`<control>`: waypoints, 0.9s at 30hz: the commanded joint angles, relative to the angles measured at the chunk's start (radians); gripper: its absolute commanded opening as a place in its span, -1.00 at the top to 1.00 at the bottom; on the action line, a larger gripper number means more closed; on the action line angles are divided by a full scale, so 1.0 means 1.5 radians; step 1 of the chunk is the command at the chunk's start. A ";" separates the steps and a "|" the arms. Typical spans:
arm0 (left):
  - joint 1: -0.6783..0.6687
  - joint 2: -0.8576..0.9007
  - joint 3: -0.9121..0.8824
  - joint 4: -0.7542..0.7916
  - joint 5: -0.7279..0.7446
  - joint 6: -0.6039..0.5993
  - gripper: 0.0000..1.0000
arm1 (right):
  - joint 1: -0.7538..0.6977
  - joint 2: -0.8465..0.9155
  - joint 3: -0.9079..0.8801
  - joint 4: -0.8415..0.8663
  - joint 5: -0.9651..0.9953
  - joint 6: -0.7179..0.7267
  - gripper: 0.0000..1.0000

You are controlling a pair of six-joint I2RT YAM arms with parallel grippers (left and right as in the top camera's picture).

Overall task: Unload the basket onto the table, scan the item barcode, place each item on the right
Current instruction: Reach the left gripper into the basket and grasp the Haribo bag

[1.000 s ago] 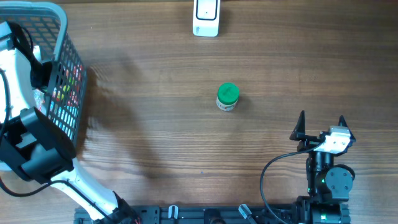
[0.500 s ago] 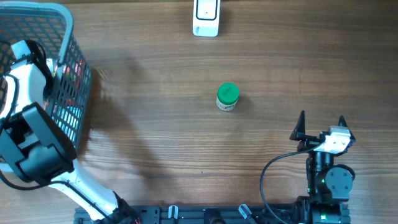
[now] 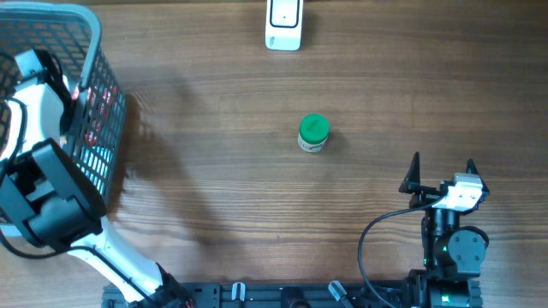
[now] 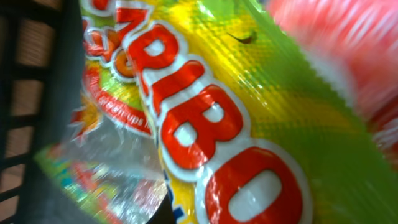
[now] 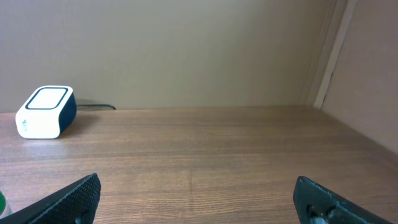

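Observation:
A yellow-green Haribo candy bag [image 4: 249,106] with big red letters fills the left wrist view, inside the dark mesh basket [image 4: 67,93]. My left gripper [image 4: 168,214] reaches into the basket [image 3: 51,21] at the far left, jaws shut, with the bag's foil edge running into them. Only a dark sliver of finger shows. No barcode is visible on the bag. The white scanner [image 3: 283,24] stands at the table's far edge, also in the right wrist view [image 5: 45,112]. My right gripper [image 3: 442,171] rests open near the front right, its fingertips [image 5: 74,199] wide apart over bare wood.
A small jar with a green lid [image 3: 313,133] stands upright mid-table, between the scanner and the right arm. More red and clear packets [image 4: 348,56] lie in the basket beside the bag. A pale wall [image 5: 186,50] rises behind the table.
The left arm has pushed deeper into the basket and its jaws have shut. The basket shifted slightly. The right arm and the jar have not moved.

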 commanded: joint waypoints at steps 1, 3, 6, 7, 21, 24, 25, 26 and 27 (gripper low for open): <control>-0.008 -0.126 0.067 0.023 0.016 -0.113 0.92 | 0.002 -0.004 -0.001 0.002 -0.008 -0.003 -0.99; -0.008 -0.217 0.067 0.048 0.016 -0.176 0.92 | 0.002 -0.004 -0.001 0.002 -0.008 -0.003 -1.00; -0.008 -0.298 0.067 0.036 0.024 -0.225 0.92 | 0.002 -0.004 -0.001 0.002 -0.008 -0.003 -0.99; -0.008 -0.324 0.067 0.030 0.046 -0.227 0.92 | 0.002 -0.004 -0.001 0.002 -0.008 -0.003 -0.99; 0.008 -0.062 0.002 -0.014 0.023 -0.149 -1.00 | 0.002 -0.004 -0.001 0.002 -0.008 -0.003 -0.99; 0.014 -0.012 0.002 0.027 0.023 -0.149 -1.00 | 0.002 -0.004 -0.001 0.002 -0.008 -0.004 -0.99; 0.014 -0.003 0.002 0.036 0.023 -0.149 -1.00 | 0.002 -0.004 -0.001 0.002 -0.008 -0.003 -0.99; 0.014 0.009 0.002 0.043 0.023 -0.143 -1.00 | 0.002 -0.004 -0.001 0.002 -0.008 -0.003 -1.00; 0.014 0.019 0.002 0.050 0.025 -0.134 -1.00 | 0.002 -0.004 -0.001 0.002 -0.008 -0.003 -0.99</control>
